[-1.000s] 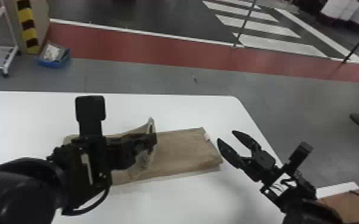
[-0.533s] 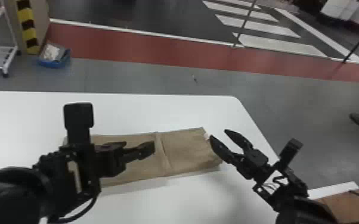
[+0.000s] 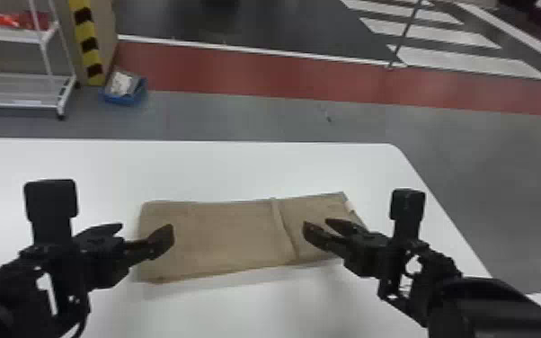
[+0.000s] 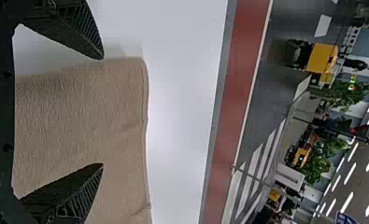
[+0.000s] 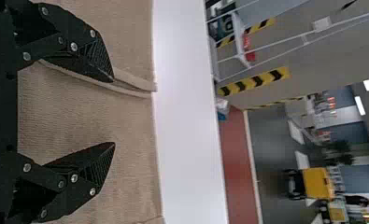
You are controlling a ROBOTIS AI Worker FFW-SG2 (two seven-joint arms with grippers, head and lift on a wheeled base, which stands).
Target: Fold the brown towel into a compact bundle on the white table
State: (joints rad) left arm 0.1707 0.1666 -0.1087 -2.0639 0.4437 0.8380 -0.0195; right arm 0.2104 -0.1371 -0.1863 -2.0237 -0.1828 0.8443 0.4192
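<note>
Head view: I've got the brown towel folded flat as a long strip on the white table. My left gripper, jaws apart, straddles its left end; my right gripper, also spread, sits over the right part, hiding some of it. Left wrist view: towel shows between the jaws, one finger by its edge, the other over cloth; towel cut off by the frame. Right wrist view: cloth between open jaws, layered edge partly hidden behind one finger. Can't tell if fingertips touch cloth.
</note>
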